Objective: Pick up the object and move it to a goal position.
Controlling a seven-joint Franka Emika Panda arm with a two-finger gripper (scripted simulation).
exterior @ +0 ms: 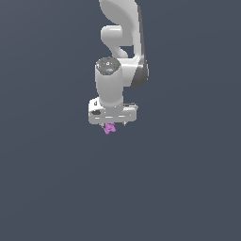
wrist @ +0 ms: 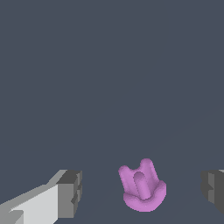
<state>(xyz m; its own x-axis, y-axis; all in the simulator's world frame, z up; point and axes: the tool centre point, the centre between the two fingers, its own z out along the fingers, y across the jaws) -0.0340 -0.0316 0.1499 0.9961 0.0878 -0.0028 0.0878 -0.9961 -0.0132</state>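
The object (exterior: 109, 128) is a tiny pink-purple lumpy piece with small prongs, sitting just under the white hand in the exterior view. In the wrist view the object (wrist: 142, 189) stands with its prongs up, between the two fingers. My gripper (exterior: 114, 124) points straight down over it. The gripper (wrist: 140, 190) is open. The dark pads (wrist: 71, 192) stand well apart on either side of the piece and do not touch it. The other pad (wrist: 213, 188) shows only at the picture's edge.
A plain dark grey surface (exterior: 179, 188) fills both views. The white arm (exterior: 120, 42) rises above the hand. Nothing else shows.
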